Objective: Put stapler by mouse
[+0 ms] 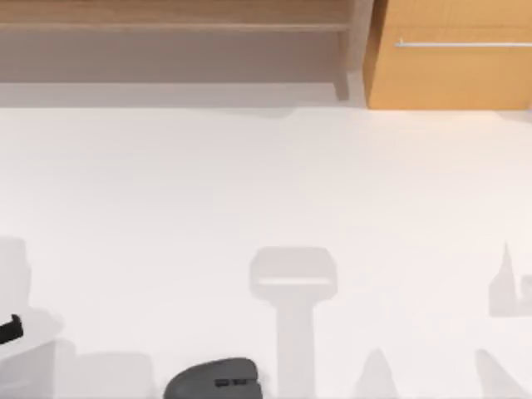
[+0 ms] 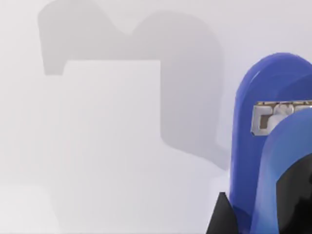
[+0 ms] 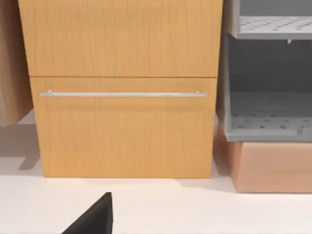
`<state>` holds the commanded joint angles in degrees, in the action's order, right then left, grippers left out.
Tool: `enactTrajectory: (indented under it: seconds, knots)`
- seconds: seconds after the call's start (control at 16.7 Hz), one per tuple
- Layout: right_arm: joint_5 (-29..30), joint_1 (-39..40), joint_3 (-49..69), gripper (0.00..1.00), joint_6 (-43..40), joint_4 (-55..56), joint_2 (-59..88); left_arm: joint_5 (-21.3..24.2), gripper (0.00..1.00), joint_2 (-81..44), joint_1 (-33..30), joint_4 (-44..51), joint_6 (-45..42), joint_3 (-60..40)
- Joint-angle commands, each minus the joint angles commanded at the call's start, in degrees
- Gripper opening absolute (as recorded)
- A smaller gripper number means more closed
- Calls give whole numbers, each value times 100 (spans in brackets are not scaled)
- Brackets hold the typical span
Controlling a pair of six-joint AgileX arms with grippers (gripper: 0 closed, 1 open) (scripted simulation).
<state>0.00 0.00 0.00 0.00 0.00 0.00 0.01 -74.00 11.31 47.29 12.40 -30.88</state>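
While held close under the left wrist camera, stapler [image 2: 273,146] stands bright blue between black fingers [image 2: 292,200], metal staple slot visible near its upper end. Left end effector [image 2: 265,214] judged clamped on stapler, with one dark fingertip showing at each side of the blue body. White worktop [image 2: 122,146] lies behind it, apparently some way below, which suggests a lifted load rather than one resting on the surface; contact with worktop cannot be confirmed.

From the top view, a black part of the left arm [image 1: 10,328] pokes in at the far left edge. Mouse [image 1: 214,381], dark grey and domed, sits at the bottom edge, left of centre, well apart from that arm part.

Right end effector [image 3: 95,217] parked facing a wooden drawer cabinet [image 3: 122,97] with a metal handle [image 3: 122,93]; grey shelving [image 3: 268,73] beside it. One dark finger visible only; open or closed cannot be told.

Progress estimate: pickup done, transport under way or pending. Remaining: carry toward mouse, lower to worktop just beside it, release, retract. Placement not yet achieved.
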Motion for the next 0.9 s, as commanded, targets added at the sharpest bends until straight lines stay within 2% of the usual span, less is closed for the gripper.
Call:
enactTrajectory:
  seconds: [0.18, 0.48, 0.66, 0.9]
  knots:
    - [0, 0, 0, 100, 0, 0, 0, 1, 0, 201, 3, 338, 12, -186]
    - [0, 0, 0, 100, 0, 0, 0, -1, 0, 110, -64, 348, 42, -251]
    - [0, 0, 0, 100, 0, 0, 0, 2, 0, -422, -553, 473, 274, -810]
    - [0, 0, 0, 100, 0, 0, 0, 18, 0, -1689, -1715, 756, 778, -2245]
